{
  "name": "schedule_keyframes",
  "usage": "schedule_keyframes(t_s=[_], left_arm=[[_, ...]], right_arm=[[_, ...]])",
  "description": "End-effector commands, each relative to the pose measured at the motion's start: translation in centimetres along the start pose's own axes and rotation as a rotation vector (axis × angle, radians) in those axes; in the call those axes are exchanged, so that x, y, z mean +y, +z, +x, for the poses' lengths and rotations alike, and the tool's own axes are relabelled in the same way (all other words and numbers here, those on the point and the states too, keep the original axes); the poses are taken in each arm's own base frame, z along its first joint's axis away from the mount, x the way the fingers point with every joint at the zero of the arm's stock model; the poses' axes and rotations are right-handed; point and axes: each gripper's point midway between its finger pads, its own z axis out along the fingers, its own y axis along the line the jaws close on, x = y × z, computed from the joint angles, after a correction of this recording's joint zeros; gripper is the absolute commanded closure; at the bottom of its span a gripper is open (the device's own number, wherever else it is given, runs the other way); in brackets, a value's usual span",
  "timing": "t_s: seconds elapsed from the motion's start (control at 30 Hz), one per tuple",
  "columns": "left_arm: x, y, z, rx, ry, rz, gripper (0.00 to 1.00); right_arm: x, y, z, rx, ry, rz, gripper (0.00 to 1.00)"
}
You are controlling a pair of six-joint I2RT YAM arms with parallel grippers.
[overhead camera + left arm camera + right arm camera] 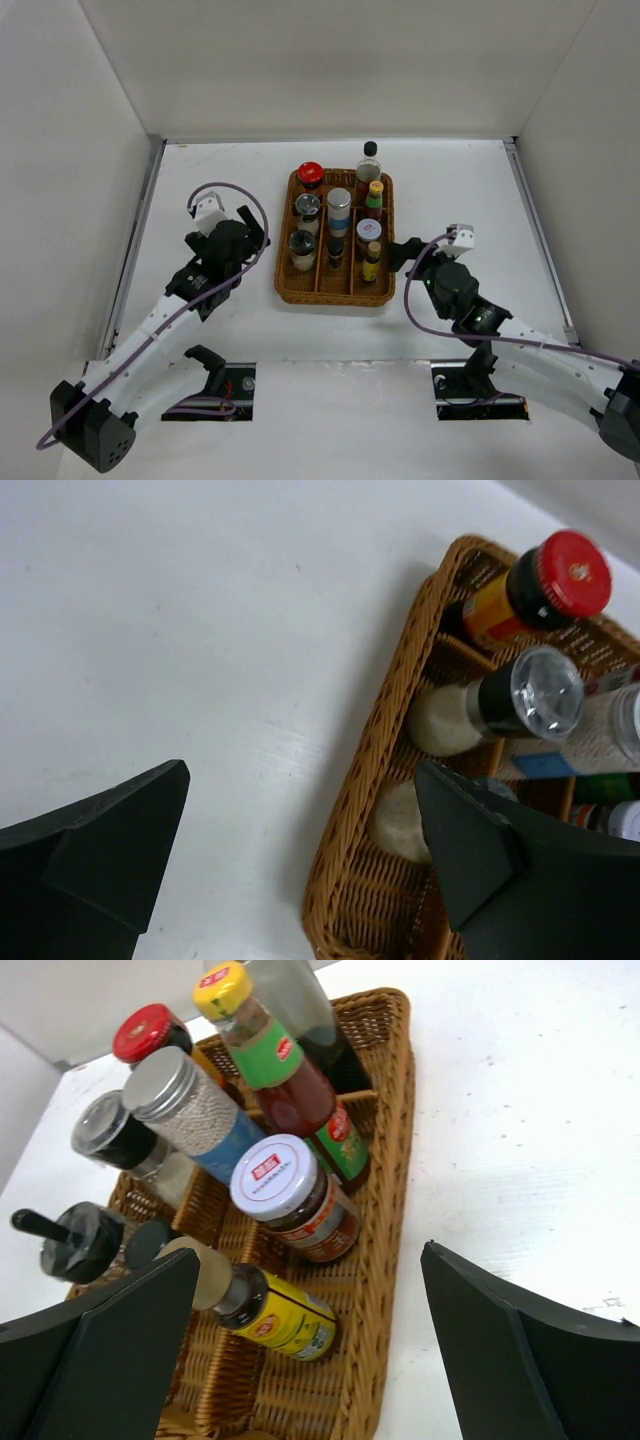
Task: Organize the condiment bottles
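All the condiment bottles stand in the brown wicker tray (pixel 286 280). The left column holds a red-lidded dark jar (pixel 310 173) and two clear-capped shakers (pixel 307 207). The middle column holds a silver-capped shaker (pixel 339 201) and a small dark-capped bottle (pixel 335 250). The right column holds a black-capped bottle (pixel 369 152), a yellow-capped sauce bottle (pixel 375 192), a white-lidded jar (pixel 368 231) and a yellow-labelled bottle (pixel 371 263). My left gripper (pixel 256 236) is open and empty, over the bare table left of the tray. My right gripper (pixel 399 252) is open and empty, by the tray's right rim (pixel 400 1260).
White walls enclose the table on the left, back and right. The arm bases and two black floor openings (pixel 225 385) sit at the near edge. Bare white tabletop (pixel 470 190) lies on both sides of the tray.
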Motion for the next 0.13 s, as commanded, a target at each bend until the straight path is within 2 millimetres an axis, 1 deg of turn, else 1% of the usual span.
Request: schedule_keyframes(t_s=[0.0, 0.1], left_arm=[[0.57, -0.49, 2.19, 0.078, -0.005, 0.000, 0.00], [0.61, -0.53, 2.33, 0.074, 0.020, 0.000, 0.00]], right_arm=[[0.12, 0.28, -2.08, -0.058, 0.045, 0.025, 0.00], [0.23, 0.14, -2.29, -0.062, 0.041, 0.018, 0.00]])
